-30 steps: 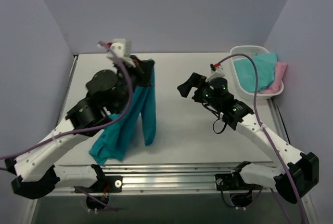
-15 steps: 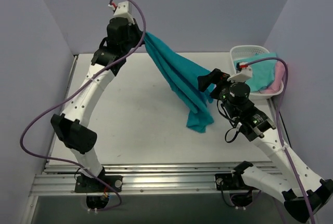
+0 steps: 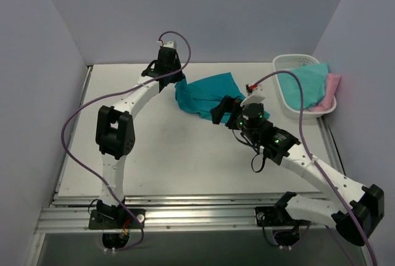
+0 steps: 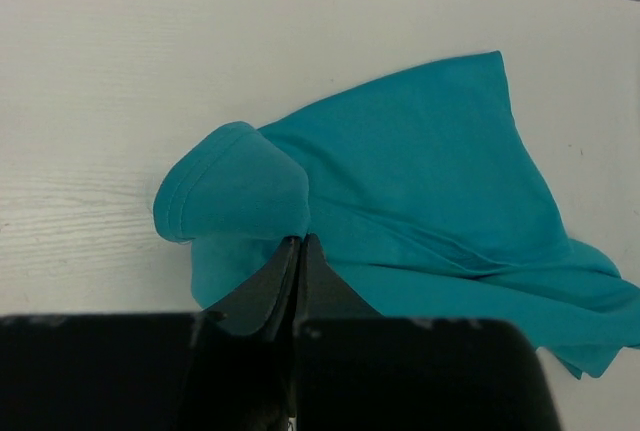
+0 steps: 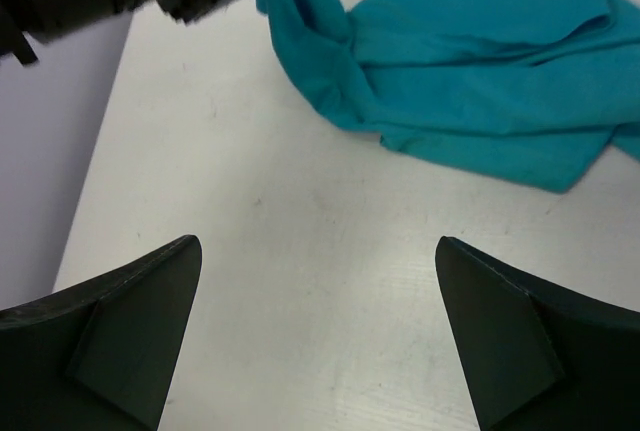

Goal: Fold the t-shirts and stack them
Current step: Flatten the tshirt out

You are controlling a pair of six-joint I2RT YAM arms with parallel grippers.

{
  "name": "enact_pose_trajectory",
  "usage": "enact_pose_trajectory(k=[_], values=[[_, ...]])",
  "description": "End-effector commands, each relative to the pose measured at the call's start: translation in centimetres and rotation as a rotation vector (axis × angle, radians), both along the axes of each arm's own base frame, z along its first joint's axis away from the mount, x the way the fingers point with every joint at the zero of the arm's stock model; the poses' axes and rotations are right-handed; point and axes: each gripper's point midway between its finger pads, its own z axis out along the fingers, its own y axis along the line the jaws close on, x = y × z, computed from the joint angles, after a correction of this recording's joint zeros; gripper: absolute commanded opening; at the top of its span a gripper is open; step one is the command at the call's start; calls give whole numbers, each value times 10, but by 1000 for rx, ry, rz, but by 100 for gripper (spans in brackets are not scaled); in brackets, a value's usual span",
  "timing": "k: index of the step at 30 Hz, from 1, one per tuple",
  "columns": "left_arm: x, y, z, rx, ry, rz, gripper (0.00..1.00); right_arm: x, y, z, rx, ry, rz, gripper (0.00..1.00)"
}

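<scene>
3 tees: deep teal cloth tee [image 3: 207, 96] pinched by left hand [image 4: 300, 243], light aqua tee [image 3: 305, 81], pale pink tee [image 3: 332, 87]; right hand [image 5: 315, 243] wide open.

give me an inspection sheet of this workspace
surface: white table, a few faint specks
job's things: teal shirt crumpled at the far middle; aqua shirt and pink shirt in the basket
clutter: white basket at the far right
grippers: left gripper shut on a fold of the teal shirt; right gripper open, above the table beside it
cables: purple cables loop along both arms
surroundings: lilac walls on three sides
</scene>
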Motion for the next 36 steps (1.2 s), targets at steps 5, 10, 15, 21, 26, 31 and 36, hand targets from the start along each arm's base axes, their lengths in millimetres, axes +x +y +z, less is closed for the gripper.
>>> enact_pose_trajectory(k=[5, 10, 15, 21, 26, 31, 36], values=[[14, 8, -5, -8, -38, 39, 2, -9, 45, -81, -131, 145, 12, 100], [9, 14, -8, -24, -59, 50, 2, 14, 17, -146, 3, 290, -9, 100], [1, 27, -13, -30, -50, 57, 2, 54, -50, -188, 7, 371, -183, 100], [-7, 36, -4, -30, -65, 56, 2, 82, -62, -202, 63, 393, -225, 98], [-12, 43, 2, -26, -76, 59, 2, 102, -46, -224, 97, 412, -206, 96], [-17, 49, 4, -22, -85, 63, 2, 108, -34, -255, 103, 448, -202, 94], [-19, 57, -3, -7, -74, 76, 2, 106, -10, -268, 95, 469, -162, 69]])
